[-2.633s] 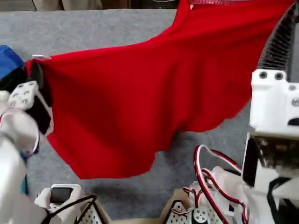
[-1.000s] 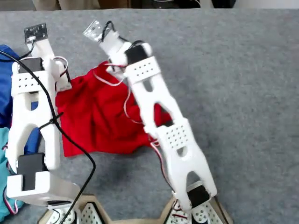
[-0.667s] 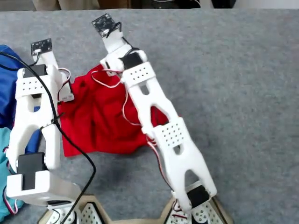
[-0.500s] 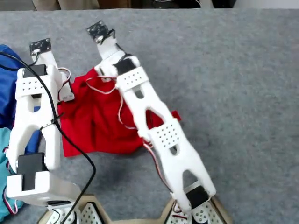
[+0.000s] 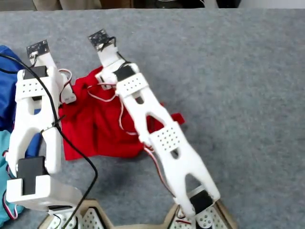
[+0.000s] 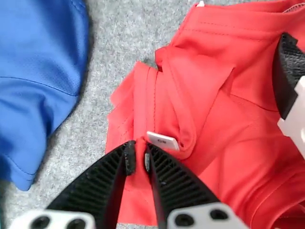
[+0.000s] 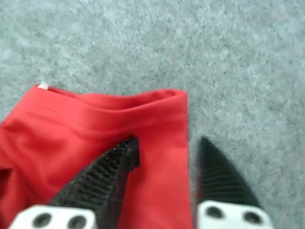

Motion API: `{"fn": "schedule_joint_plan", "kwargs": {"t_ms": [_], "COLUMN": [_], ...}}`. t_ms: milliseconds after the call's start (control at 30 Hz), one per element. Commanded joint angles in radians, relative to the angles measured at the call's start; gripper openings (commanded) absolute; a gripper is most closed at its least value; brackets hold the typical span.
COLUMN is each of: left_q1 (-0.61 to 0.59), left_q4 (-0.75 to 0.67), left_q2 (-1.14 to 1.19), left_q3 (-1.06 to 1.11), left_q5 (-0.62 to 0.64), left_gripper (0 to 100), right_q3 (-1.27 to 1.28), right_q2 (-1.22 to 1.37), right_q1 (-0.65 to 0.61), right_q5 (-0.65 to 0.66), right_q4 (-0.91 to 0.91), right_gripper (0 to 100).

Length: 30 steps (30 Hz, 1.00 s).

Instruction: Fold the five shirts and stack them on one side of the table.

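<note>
Five shirts to fold per task; one in hand at this moment. Grey table: stretches beyond right fingertips. Red shirt: bunched on table under both arms, cloth reaching both sets of fingers, prob. being spread flat for a 1st fold. Blue shirt: just outboard of left fingers, apart from the red, w/ teal cloth farther off; likely parked awaiting a turn. Left gripper: nearly closed, pinching a raised red fold, prob. to anchor or tug that edge. Right gripper: spread wide, straddling shirt's stitched edge, cloth btwn fingers but unclamped; looks set to grab. Small white label: just past left fingertips.
</note>
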Motion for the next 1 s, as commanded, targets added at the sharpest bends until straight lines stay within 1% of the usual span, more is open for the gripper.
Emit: {"fn": "schedule_joint_plan", "kwargs": {"t_ms": [0, 33, 67, 133, 333, 433, 500, 633, 700, 867, 967], "left_q1": [0.011, 0.011, 0.012, 0.012, 0.012, 0.012, 0.012, 0.012, 0.012, 0.012, 0.012], "left_q4": [0.002, 0.002, 0.002, 0.002, 0.002, 0.000, 0.000, 0.003, 0.006, 0.006, 0.006], "left_q2": [-0.013, -0.013, -0.013, -0.013, -0.013, -0.013, -0.013, -0.013, -0.013, -0.013, -0.015], "left_q3": [-0.009, -0.009, -0.009, -0.009, -0.009, -0.009, -0.009, -0.009, -0.009, -0.009, -0.011], "left_q5": [0.009, 0.009, 0.009, 0.009, 0.008, 0.011, 0.011, 0.011, 0.011, 0.011, 0.012], "left_gripper": [2, 2, 2, 2, 2, 2, 2, 2, 2, 2, 2], "right_q3": [-0.030, -0.030, -0.030, -0.048, -0.214, -0.277, -0.286, -0.283, -0.286, -0.282, -0.288], "right_q2": [-0.012, -0.016, -0.018, -0.025, -0.048, -0.035, -0.015, 0.048, 0.081, 0.151, 0.177], "right_q1": [-0.010, -0.008, -0.002, 0.019, 0.084, 0.093, 0.088, 0.058, 0.041, 0.010, -0.005], "right_q5": [0.063, 0.087, 0.094, 0.081, 0.080, 0.086, 0.086, 0.078, 0.078, 0.078, 0.078], "right_q4": [-0.028, -0.028, -0.025, -0.026, 0.071, 0.072, 0.046, -0.034, -0.055, -0.115, -0.109], "right_gripper": [2.0, 0.2, 0.7, 0.5, 0.5, 0.9, 4.1, 16.8, 21.3, 22.4, 22.4]}}
